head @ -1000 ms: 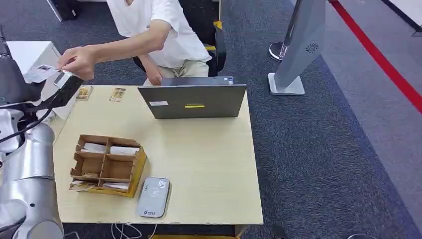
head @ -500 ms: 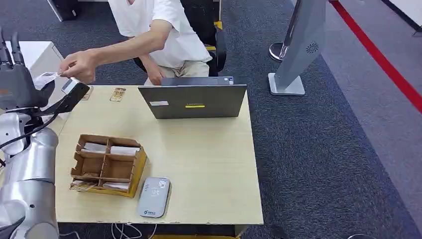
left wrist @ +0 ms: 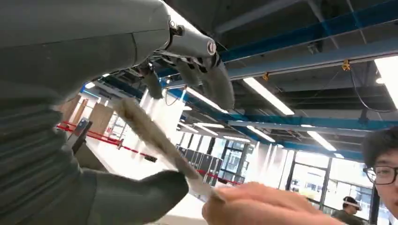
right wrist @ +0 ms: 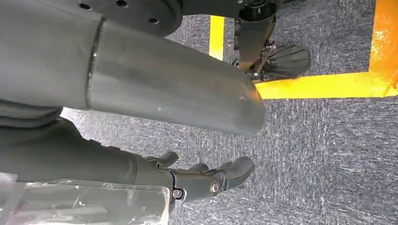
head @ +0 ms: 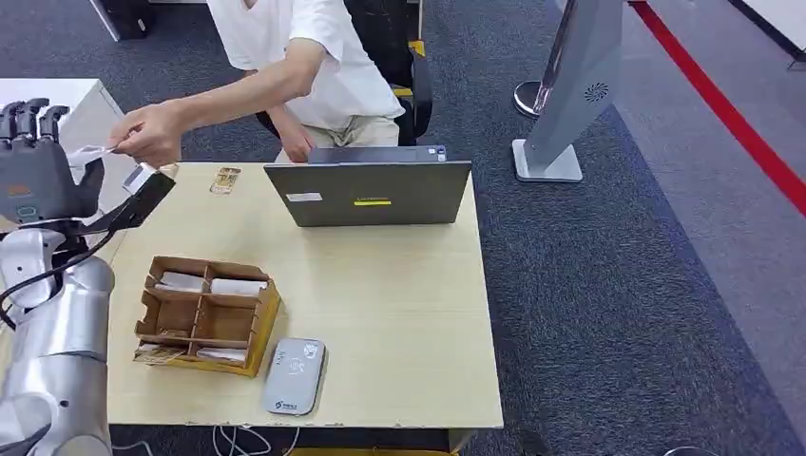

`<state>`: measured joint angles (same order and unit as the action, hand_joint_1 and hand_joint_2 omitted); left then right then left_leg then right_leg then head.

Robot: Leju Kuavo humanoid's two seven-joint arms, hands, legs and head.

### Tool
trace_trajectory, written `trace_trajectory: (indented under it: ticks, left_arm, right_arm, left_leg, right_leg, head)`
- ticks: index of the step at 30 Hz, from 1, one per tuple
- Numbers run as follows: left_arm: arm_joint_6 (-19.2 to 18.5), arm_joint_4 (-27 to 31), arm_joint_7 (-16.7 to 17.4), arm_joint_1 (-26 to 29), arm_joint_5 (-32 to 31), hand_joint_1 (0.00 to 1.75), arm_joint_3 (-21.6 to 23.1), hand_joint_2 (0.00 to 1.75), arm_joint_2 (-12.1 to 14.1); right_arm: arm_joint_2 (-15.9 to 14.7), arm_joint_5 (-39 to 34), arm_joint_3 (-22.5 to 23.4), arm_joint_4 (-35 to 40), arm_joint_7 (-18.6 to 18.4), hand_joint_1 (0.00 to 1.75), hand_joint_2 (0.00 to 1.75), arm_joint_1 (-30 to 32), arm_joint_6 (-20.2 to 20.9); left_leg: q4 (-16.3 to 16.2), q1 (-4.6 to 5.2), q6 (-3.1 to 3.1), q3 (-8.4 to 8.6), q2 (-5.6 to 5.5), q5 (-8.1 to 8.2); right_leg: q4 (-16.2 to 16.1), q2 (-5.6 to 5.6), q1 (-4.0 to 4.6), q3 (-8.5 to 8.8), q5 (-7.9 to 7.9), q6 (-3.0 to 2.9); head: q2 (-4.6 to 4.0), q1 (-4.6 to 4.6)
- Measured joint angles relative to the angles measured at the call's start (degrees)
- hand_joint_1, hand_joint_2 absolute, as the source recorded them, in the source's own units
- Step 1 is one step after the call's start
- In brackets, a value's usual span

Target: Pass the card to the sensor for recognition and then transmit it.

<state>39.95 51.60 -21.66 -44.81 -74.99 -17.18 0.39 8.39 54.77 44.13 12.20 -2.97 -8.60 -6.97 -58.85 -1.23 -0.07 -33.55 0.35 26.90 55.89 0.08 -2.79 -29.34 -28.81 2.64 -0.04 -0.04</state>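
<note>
My left hand [head: 38,163] is raised beyond the table's far left corner, fingers partly closed. The white card [head: 88,152] sticks out from it toward a person's hand [head: 152,133], which pinches the card's far end. In the left wrist view the card [left wrist: 155,136] lies against my thumb [left wrist: 141,199], my fingers [left wrist: 213,82] stand well off it, and the person's fingers [left wrist: 263,206] grip its end. The grey card sensor [head: 294,376] lies at the table's near edge. My right hand [right wrist: 206,180] hangs over the carpet with nothing in it, fingers loosely bent.
A brown divided card box [head: 204,316] stands beside the sensor on the wooden table [head: 399,313]. A grey laptop [head: 369,190] sits at the far edge with the seated person behind it. Loose cards [head: 225,180] lie at the far left. A grey floor stand [head: 570,95] rises at the right.
My left hand's fingers have partly closed. The person's hand still pinches the card's end and stays there.
</note>
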Motion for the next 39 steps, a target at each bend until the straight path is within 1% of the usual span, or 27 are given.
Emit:
trace_trajectory:
  ticks: [21, 23, 25, 26, 28, 31, 33, 35, 37, 39]
  left_arm:
    - [0.0, 0.0, -0.6, 0.2, 0.0, 1.75, 0.0, 1.75, 0.1]
    - [0.0, -0.1, -0.6, 0.2, 0.4, 1.75, 0.0, 1.75, 0.0]
    - [0.0, -0.3, -1.7, 0.4, 2.8, 1.75, 0.1, 1.75, -0.2]
    - [0.0, -0.2, -2.7, 0.7, 4.3, 1.75, 0.6, 1.75, -0.6]
    - [0.0, 0.3, -3.6, 1.6, 5.6, 1.75, 1.5, 1.75, -0.9]
    - [0.0, 4.2, -3.7, 5.4, 9.4, 1.75, 4.5, 1.75, -2.2]
    - [0.1, 7.4, -2.2, 8.6, 11.2, 1.75, 7.9, 1.75, -2.6]
    - [0.1, 12.3, 0.2, 12.3, 11.5, 1.75, 12.3, 1.75, -2.7]
    - [0.1, 15.5, 2.6, 14.7, 11.8, 1.75, 15.5, 1.75, -2.6]
    - [0.1, 17.8, 3.1, 16.1, 12.9, 1.75, 18.1, 1.75, -2.2]
  right_arm:
    - [-0.1, 0.0, 0.0, 0.0, 0.0, 0.00, 0.00, 0.0, 0.0]
    - [-0.1, 0.0, 0.0, 0.0, 0.0, 0.00, 0.00, 0.0, -0.1]
    - [-0.1, -0.2, 0.0, 0.0, 0.0, 0.00, 0.00, 0.0, -0.2]
    - [-0.1, -0.3, 0.0, 0.0, 0.0, 0.00, 0.00, 0.1, -0.2]
    - [-0.1, -0.4, 0.0, 0.0, 0.0, 0.00, 0.00, 0.2, -0.2]
    - [-0.1, -1.1, 0.0, 0.0, 0.4, 0.00, 0.00, 0.4, -0.3]
    - [-0.1, -1.6, 0.0, 0.0, 0.9, 0.00, 0.00, 0.7, -0.5]
    - [-0.1, -2.0, 0.0, 0.0, 1.2, 0.00, 0.00, 1.1, -0.6]
    - [-0.1, -2.0, 0.0, 0.0, 1.3, 0.00, 0.00, 1.3, -0.6]
    - [-0.2, -2.2, 0.1, 0.0, 1.4, 0.00, 0.00, 1.4, -0.7]
  left_leg:
    - [0.0, 0.00, 0.00, 0.00, 0.00, 0.00]
    - [0.0, 0.00, 0.00, 0.00, 0.00, 0.00]
    - [0.0, 0.00, 0.00, 0.00, 0.01, 0.00]
    - [0.0, 0.01, 0.00, 0.00, 0.00, 0.00]
    - [0.0, 0.01, 0.00, 0.00, 0.00, 0.00]
    - [0.0, 0.03, 0.00, -0.01, 0.02, 0.01]
    - [0.0, 0.03, 0.00, -0.02, 0.01, 0.01]
    - [0.0, 0.03, 0.00, -0.03, 0.02, 0.04]
    - [0.0, 0.03, 0.00, -0.06, -0.01, 0.04]
    - [0.0, 0.02, 0.00, -0.06, 0.01, 0.04]
  right_leg:
    - [0.0, 0.00, 0.00, -0.02, 0.00, 0.00]
    - [0.0, 0.00, 0.00, -0.03, 0.00, 0.00]
    - [0.0, 0.00, 0.00, -0.04, 0.00, 0.00]
    - [0.0, 0.00, -0.01, -0.03, 0.00, 0.00]
    - [0.0, -0.01, -0.01, -0.02, 0.00, 0.00]
    - [0.0, 0.03, -0.03, -0.03, 0.00, 0.00]
    - [0.0, 0.01, -0.03, -0.03, 0.00, 0.00]
    - [0.0, 0.02, -0.02, -0.05, -0.01, 0.00]
    - [0.0, -0.02, -0.02, -0.08, -0.02, 0.00]
    - [0.0, 0.00, -0.01, -0.08, -0.02, 0.00]
  head:
    - [0.00, 0.00]
    - [0.00, 0.00]
    - [0.00, -0.02]
    - [0.00, 0.00]
    - [0.00, 0.02]
    - [0.00, 0.00]
    - [0.00, 0.07]
    - [0.00, 0.00]
    - [0.00, 0.02]
    - [0.00, 0.02]
